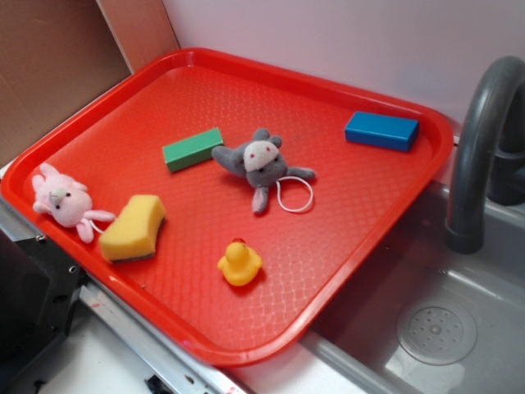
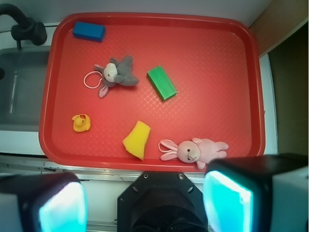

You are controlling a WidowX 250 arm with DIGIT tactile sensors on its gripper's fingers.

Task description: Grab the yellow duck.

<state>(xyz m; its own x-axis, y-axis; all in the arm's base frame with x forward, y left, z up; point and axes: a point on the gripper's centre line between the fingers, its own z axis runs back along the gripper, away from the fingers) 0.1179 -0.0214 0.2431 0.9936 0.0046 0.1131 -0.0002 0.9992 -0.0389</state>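
Nothing is being gripped yet: the claw (image 2: 145, 203) is gaping wide and empty, hanging well apart from the yellow duck (image 2: 81, 123).

I see a red tray (image 1: 344, 90) holding a yellow sponge (image 1: 134, 228), green block (image 1: 193, 148) and blue block (image 1: 381, 130). A grey plush (image 1: 258, 164) and pink plush (image 1: 64, 201) lie there too. Grey sink (image 1: 459, 304) adjoins the tray.
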